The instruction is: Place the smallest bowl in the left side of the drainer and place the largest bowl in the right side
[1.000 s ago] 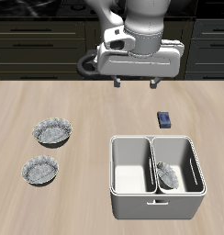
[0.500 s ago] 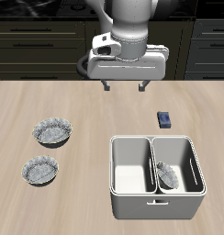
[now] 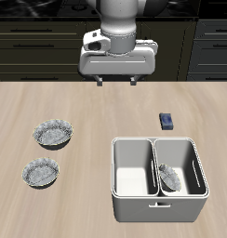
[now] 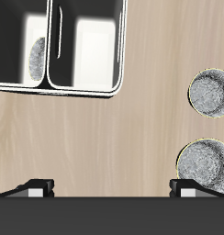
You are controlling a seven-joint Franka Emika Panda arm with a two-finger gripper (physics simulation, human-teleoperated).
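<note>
Grey speckled metal, smooth rim: the smallest bowl [image 3: 168, 177] lay tilted against the wall inside one compartment of the drainer [image 3: 116, 191], the one under the small dark blue block [image 3: 167, 120]. I took this to be the left side named in the task, so that half looked done. The other compartment was bare, presumably kept free for the largest bowl [image 3: 53, 134].

That bowl sat upright on the table, well apart from the drainer across the width of the table, and far of the two wide bowls there. The mid-sized bowl [image 3: 41, 172] sat just near of it, not touching. In the wrist view the largest bowl [image 4: 205, 162] showed the wider rim of the pair, though the margin was slight.

The gripper [image 3: 116, 82] hung high over the far part of the table, between the bowls and the drainer, probably in transit toward the largest bowl. Its fingers [image 3: 99, 82] were spread wide, with nothing between them and touching nothing; the wrist view confirmed both fingertips [image 4: 36, 186] bare.
</note>
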